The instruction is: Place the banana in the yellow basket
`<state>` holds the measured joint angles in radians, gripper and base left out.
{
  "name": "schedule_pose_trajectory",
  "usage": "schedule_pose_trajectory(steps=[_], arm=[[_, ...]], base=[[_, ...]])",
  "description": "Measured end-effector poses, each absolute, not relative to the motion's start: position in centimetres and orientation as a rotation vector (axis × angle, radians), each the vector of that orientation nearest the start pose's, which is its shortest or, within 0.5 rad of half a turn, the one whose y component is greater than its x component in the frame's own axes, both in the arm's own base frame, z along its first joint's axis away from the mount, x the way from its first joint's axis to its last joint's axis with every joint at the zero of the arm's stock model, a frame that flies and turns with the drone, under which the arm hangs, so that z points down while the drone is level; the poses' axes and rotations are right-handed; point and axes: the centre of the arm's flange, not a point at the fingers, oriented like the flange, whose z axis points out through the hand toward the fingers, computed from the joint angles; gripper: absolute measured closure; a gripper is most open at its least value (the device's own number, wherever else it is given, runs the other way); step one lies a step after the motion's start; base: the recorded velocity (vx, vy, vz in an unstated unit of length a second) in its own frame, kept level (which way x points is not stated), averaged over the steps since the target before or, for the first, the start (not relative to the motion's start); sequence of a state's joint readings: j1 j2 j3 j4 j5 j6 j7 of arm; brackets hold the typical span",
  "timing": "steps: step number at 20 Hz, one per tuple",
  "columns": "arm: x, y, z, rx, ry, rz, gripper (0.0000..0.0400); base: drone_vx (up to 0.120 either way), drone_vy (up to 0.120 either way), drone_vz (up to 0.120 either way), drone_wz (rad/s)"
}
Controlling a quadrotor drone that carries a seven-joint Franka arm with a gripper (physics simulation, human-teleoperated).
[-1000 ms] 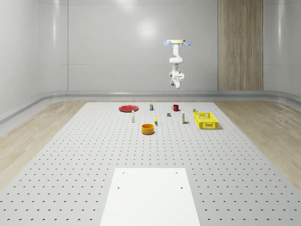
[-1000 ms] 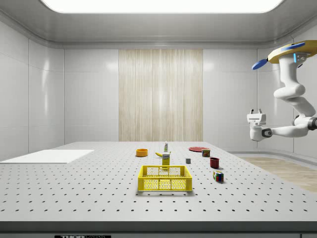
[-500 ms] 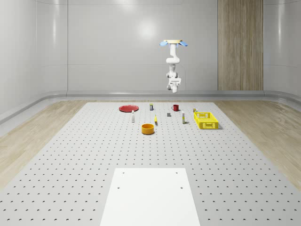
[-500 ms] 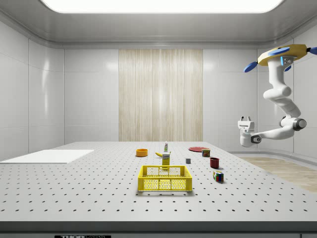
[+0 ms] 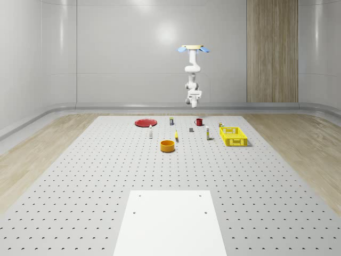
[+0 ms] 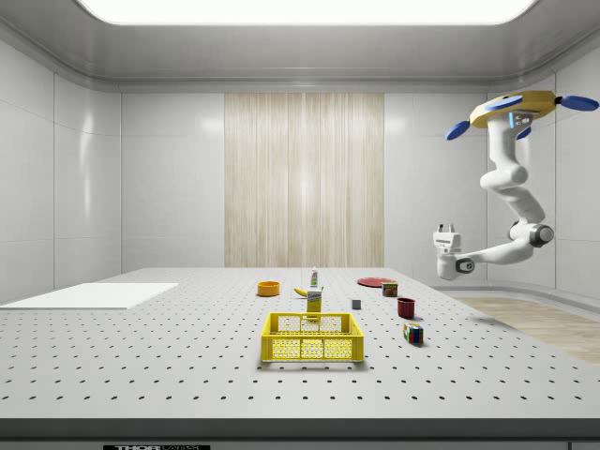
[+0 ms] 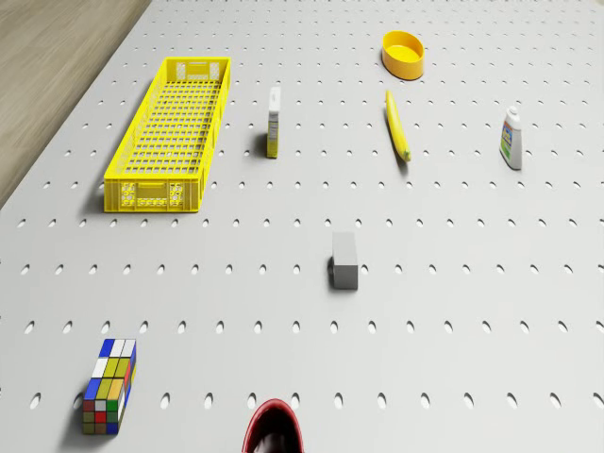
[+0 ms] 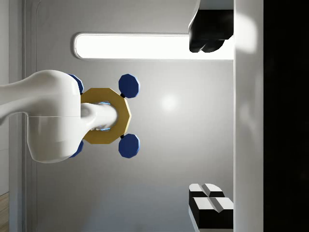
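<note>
High up near the far end of the tabletop (image 5: pixel 80 176), the drone (image 5: pixel 194 48) hovers, well back from the red mug (image 5: pixel 199 122), its arm (image 6: pixel 511 202) bent down and out toward the side view's left. The claw (image 6: pixel 444 228) at the arm's end points upward, well clear of everything below. In the wrist view its two dark fingers (image 8: pixel 211 205) stand wide apart with nothing between them, and the camera looks up at the drone's underside and a ceiling light (image 8: pixel 130 46).

On the tabletop the banana (image 7: pixel 397 125) lies flat, touching nothing. It sits between a small carton (image 7: pixel 274 121) and a white bottle (image 7: pixel 511 138), with an orange bowl (image 7: pixel 403 53) near one of its ends. The basket (image 7: pixel 173 132) is yellow, long and meshed, and stands beyond the carton from the banana, well apart from it, near the tabletop's edge by the wood floor (image 7: pixel 52 66). A grey block (image 7: pixel 345 260) rests nearer the drone, a colour cube (image 7: pixel 109 386) off to one side of it. In the whole-scene view a red plate (image 5: pixel 145 122) lies at the far end toward the left, and a white sheet (image 5: pixel 169 221) covers the near end.
</note>
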<state>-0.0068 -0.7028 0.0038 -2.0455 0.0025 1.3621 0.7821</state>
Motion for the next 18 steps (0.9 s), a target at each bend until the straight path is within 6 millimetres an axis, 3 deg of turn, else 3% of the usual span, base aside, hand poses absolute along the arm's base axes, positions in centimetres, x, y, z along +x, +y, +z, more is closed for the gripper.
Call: schedule_pose_trajectory(steps=[18], arm=[[30.3,0.03,69.13,-2.893,1.198,-0.05,0.0]], base=[[0.12,-0.12,0.0,0.0]])
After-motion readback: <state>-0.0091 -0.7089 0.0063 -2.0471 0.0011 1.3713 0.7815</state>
